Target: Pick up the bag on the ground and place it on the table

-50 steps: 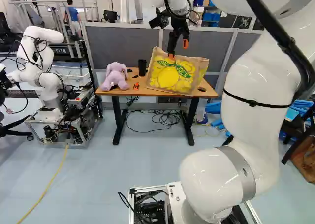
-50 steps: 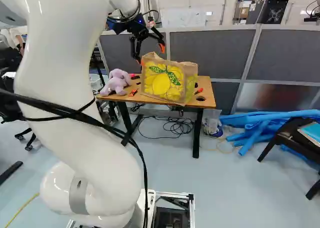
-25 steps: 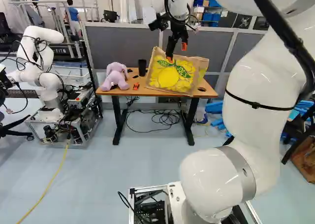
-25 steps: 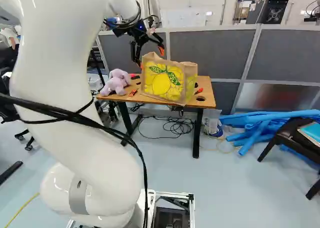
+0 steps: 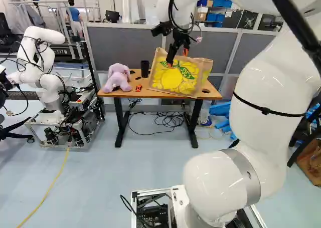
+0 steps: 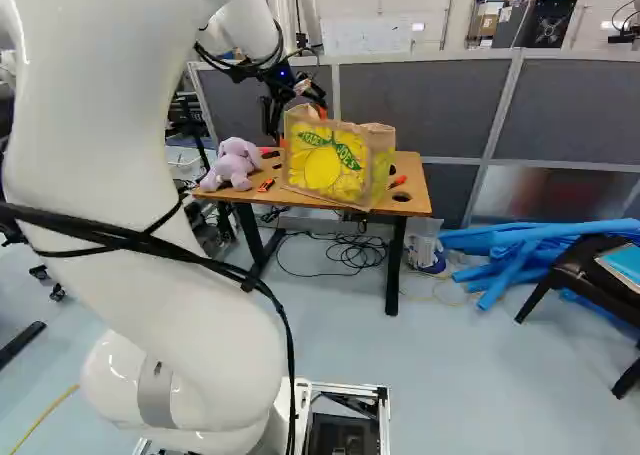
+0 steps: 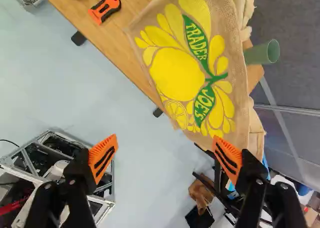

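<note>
The tan bag with a yellow lemon print stands upright on the wooden table, leaning slightly. In the left base view my gripper is at the bag's top, in front of its upper part. Seen from the wrist, the gripper has its fingers wide apart with nothing held between them. One orange pad overlaps the bag's edge in that view; whether it touches cannot be told. The bag's printed face lies ahead of the fingers.
A purple plush toy, a black cup and an orange-black tool are on the table; a green cup shows behind the bag. Grey partitions stand behind. Another robot is at the left, blue tubes at the right.
My arm has shifted and the gripper has come down, moving a little leftward in the left base view. The fingers stay open. Bag, table and base have not moved.
</note>
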Controlling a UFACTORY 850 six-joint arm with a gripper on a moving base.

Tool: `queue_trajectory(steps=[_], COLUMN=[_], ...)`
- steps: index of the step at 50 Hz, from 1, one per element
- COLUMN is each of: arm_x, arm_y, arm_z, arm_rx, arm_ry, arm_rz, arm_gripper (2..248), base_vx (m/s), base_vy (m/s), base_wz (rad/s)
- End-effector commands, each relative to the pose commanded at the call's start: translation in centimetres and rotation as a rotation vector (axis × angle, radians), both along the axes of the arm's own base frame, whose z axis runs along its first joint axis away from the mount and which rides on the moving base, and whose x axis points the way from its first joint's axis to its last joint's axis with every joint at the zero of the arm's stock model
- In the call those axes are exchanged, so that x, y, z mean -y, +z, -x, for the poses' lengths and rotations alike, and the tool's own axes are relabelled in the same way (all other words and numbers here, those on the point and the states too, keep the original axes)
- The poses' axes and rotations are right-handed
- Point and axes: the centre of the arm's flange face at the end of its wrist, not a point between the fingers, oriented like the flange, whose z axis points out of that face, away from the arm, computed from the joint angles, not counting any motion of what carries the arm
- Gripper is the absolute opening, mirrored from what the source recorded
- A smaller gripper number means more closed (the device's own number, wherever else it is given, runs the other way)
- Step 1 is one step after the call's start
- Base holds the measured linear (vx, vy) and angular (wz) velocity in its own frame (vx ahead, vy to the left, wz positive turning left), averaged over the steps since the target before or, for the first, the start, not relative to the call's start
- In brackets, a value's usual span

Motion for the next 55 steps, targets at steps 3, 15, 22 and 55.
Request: queue_trajectory(steps=[3,15,22,55], arm_x=[0.0,0.0,0.0,0.1], arm_y=[-0.5,-2.9,-4.4,-12.7], arm_z=[0.2,1.0,1.6,6.4], arm_rx=[0.013,0.071,0.109,0.317], arm_ry=[-0.003,-0.017,-0.028,-0.111], arm_rz=[-0.011,-0.059,-0.091,-0.276], arm_gripper=[247,247,247,247], base_vx=[0.000,0.000,0.000,0.000], base_vy=[0.000,0.000,0.000,0.000], base_wz=[0.000,0.000,0.000,0.000])
